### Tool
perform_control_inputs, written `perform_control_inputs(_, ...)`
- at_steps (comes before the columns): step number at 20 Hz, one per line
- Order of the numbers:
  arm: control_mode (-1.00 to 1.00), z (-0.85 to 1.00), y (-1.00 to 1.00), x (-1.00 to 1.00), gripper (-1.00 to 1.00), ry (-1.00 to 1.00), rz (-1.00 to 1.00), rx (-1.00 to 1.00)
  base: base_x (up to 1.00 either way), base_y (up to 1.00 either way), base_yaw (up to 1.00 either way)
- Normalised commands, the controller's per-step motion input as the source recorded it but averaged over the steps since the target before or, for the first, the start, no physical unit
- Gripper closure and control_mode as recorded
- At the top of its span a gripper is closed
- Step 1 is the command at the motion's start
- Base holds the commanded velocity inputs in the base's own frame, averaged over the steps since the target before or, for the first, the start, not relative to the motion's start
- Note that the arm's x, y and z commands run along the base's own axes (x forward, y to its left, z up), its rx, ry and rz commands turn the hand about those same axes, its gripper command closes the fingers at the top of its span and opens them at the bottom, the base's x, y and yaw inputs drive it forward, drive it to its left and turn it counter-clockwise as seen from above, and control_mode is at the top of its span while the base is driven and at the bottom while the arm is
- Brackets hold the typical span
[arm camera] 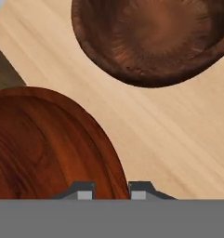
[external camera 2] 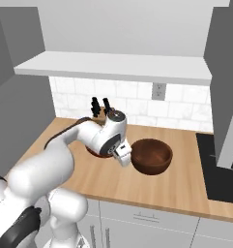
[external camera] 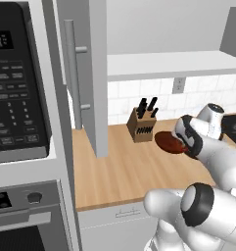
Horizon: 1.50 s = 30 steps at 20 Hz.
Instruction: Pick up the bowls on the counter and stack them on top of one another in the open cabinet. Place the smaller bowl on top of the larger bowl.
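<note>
- The tool (arm camera: 111,190) hangs low over the tabletop (external camera 2: 176,186), its two dark fingertips (arm camera: 85,191) straddling the near rim of one reddish-brown bowl (arm camera: 43,144); the tips stand a little apart with the rim between them, and I cannot tell whether they press it.
- In the hand view that bowl sits at 8 o'clock, and the other bowl (arm camera: 155,37) lies at 1 o'clock, with a strip of bare wood between them — near, not touching.
- In the right base view the deep bowl (external camera 2: 152,156) stands upright on the tabletop, just at 3 o'clock of the wrist; a sliver of the bowl under the hand (external camera 2: 94,153) shows at the wrist's 8 o'clock.
- In the left base view the bowl at the tool (external camera: 168,142) shows as a dark oval at 9 o'clock of the hand.
- Which bowl is wider, I cannot tell for sure from these angles.
- The knife block (external camera: 141,126) stands by the tiled wall, at 11 o'clock of that bowl.
- The open cabinet (external camera: 188,63) is above, its pale shelf bare and its grey door (external camera: 92,78) swung out — bar handle (external camera: 73,73) facing the microwave (external camera: 19,83).
</note>
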Motion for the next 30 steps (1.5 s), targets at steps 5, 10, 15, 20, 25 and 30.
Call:
perform_control_inputs(5, -1.0, 0.86, -1.0, -0.02, 1.0, -0.01, -0.37, 0.2, 0.0, 0.0, 0.0)
perform_control_inputs(10, -1.0, 0.17, -1.0, 0.19, 1.0, 0.14, -0.38, 0.13, 0.0, 0.0, 0.0)
perform_control_inputs(15, -1.0, -0.27, -0.32, 0.18, 1.0, 0.15, -0.11, -0.01, 0.0, 0.0, 0.0)
perform_control_inputs(20, -1.0, -0.44, -0.24, 0.4, 1.0, 0.06, 0.0, -0.01, 0.0, 0.0, 0.0)
perform_control_inputs(25, -1.0, -0.52, -0.34, 0.44, 1.0, 0.04, 0.0, -0.03, 0.0, 0.0, 0.0)
perform_control_inputs(30, -1.0, -0.35, -0.27, 0.56, -1.0, 0.02, 0.0, -0.04, 0.0, 0.0, 0.0)
